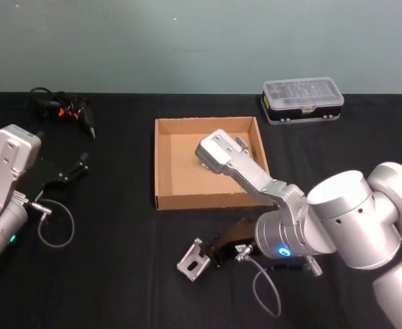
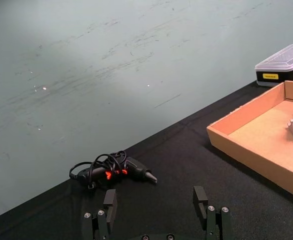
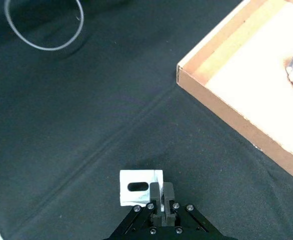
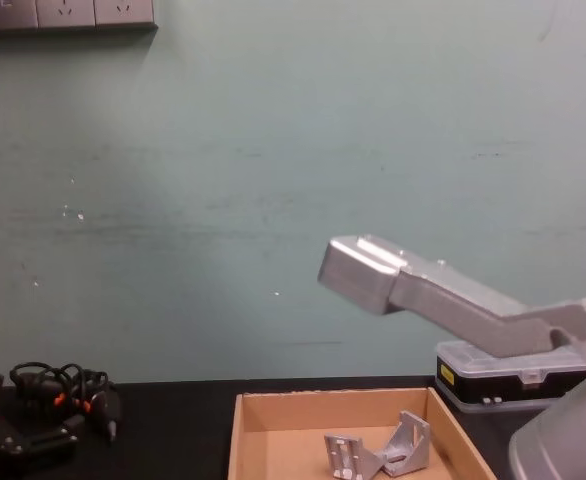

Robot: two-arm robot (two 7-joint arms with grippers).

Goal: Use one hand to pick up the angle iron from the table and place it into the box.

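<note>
The shallow tan cardboard box (image 1: 167, 164) is sitting open near the middle of the flat matte black table (image 1: 119, 226), and a silver metal angle bracket (image 4: 378, 452) is lying inside it toward its right wall. In front of the box, the right black fingered gripper (image 1: 211, 255) is pinching a second silver angle iron (image 1: 193, 259) by one edge, its fingers pressed together on the metal, just in front of the box's near wall. The left gripper (image 2: 156, 212) is hovering over the table's left side with its fingers spread apart. A small black case with a clear plastic lid (image 1: 302, 100) is resting behind the box on the right, and a black glue gun with a coiled cord (image 1: 64, 110) is lying far left, below a pale green wall (image 4: 293, 180).
</note>
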